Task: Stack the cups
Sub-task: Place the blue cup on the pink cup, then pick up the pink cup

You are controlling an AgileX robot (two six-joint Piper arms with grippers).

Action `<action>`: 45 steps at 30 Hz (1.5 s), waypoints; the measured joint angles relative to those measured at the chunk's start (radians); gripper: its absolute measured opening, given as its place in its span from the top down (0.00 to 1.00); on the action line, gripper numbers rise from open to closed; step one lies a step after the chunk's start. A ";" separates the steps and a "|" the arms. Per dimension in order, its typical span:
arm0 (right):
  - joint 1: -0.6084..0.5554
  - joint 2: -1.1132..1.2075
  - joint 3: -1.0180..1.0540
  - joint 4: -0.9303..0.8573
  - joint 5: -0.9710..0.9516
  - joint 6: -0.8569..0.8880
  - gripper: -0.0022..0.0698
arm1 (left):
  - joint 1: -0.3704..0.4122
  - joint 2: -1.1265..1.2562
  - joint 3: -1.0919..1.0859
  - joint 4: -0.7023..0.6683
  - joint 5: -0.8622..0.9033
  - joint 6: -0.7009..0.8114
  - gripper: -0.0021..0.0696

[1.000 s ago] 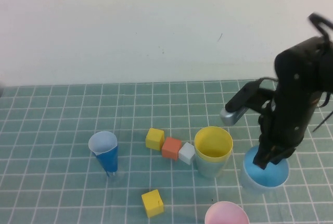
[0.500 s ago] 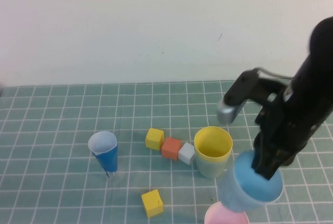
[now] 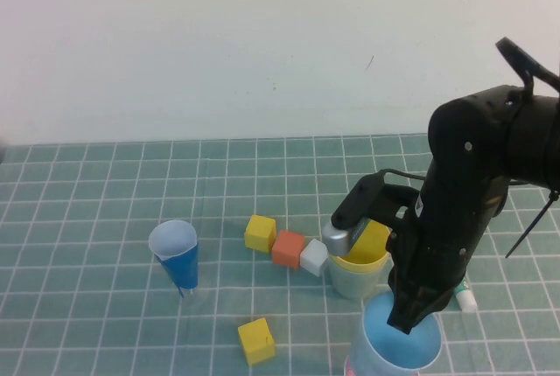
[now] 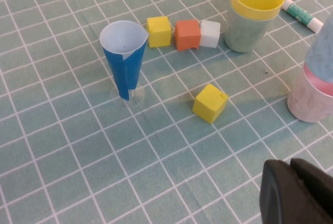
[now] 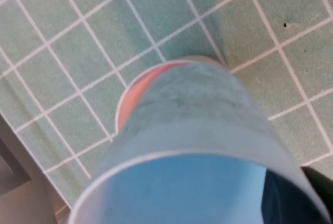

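Right gripper is clamped shut on the rim of the light blue cup, holding it directly over the pink cup at the table's near edge, right of centre. From the right wrist view I see the blue cup's base at the pink rim; can't tell if it's seated. Yellow cup sits nested in the pale green cup just behind. Left gripper is closed, empty, hovering above the near part of the table.
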 joint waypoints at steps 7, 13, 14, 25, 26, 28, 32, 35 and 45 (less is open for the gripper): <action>0.000 0.007 0.004 -0.004 -0.007 0.003 0.74 | 0.000 0.000 0.000 0.000 0.000 0.000 0.97; 0.000 0.008 0.004 -0.004 -0.031 0.005 0.45 | 0.000 0.000 0.000 0.000 0.000 0.000 0.97; 0.000 0.010 0.004 -0.004 -0.038 0.007 0.43 | 0.000 0.000 0.000 0.000 0.000 0.000 0.97; 0.000 0.144 0.004 0.052 -0.060 -0.018 0.41 | 0.000 0.000 0.000 0.000 0.000 0.000 0.97; 0.000 0.164 0.004 0.060 -0.060 -0.024 0.43 | 0.000 0.000 0.000 0.000 0.000 0.000 0.97; 0.000 0.197 0.004 0.070 -0.063 -0.043 0.51 | 0.000 0.000 0.000 0.000 0.000 0.000 0.97; 0.000 0.225 0.004 0.077 -0.068 -0.064 0.83 | 0.000 0.000 0.000 0.000 0.000 0.000 0.97; 0.000 0.205 0.004 0.072 -0.051 -0.068 0.92 | 0.000 0.000 0.000 0.000 0.000 0.000 0.97; 0.000 -0.091 -0.067 -0.150 0.061 -0.012 0.93 | 0.000 0.000 0.000 0.000 0.000 0.000 0.97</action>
